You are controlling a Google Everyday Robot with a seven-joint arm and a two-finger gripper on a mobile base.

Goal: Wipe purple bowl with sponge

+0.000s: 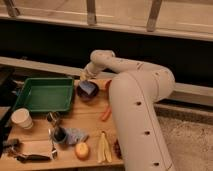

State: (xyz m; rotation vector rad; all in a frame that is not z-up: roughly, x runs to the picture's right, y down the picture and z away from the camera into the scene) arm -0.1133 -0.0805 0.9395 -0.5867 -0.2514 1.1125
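The gripper [86,80] hangs at the far rim of the purple bowl [86,93], at the end of the white arm [131,75] that bends in from the right. Whether it is spread or closed cannot be told, as the wrist hides its tip. Just below it a pale blue sponge [90,89] lies inside the bowl, against the far side of the dark hollow; whether the gripper touches the sponge cannot be told.

The bowl stands on the wooden table [90,122], near its far edge, just to the right of a green tray [42,95]. A small orange thing [107,85] shows beside the bowl on its right, partly hidden by the arm. A carrot [105,114] lies nearer the front, close against the arm's thick column.

Toward the front left stand a white cup [22,119], a metal can [52,118] and a dark cup [58,134], with a blue cloth [76,135] touching the dark cup. At the front edge lie a round orange fruit [82,150] and a banana [103,149], side by side.
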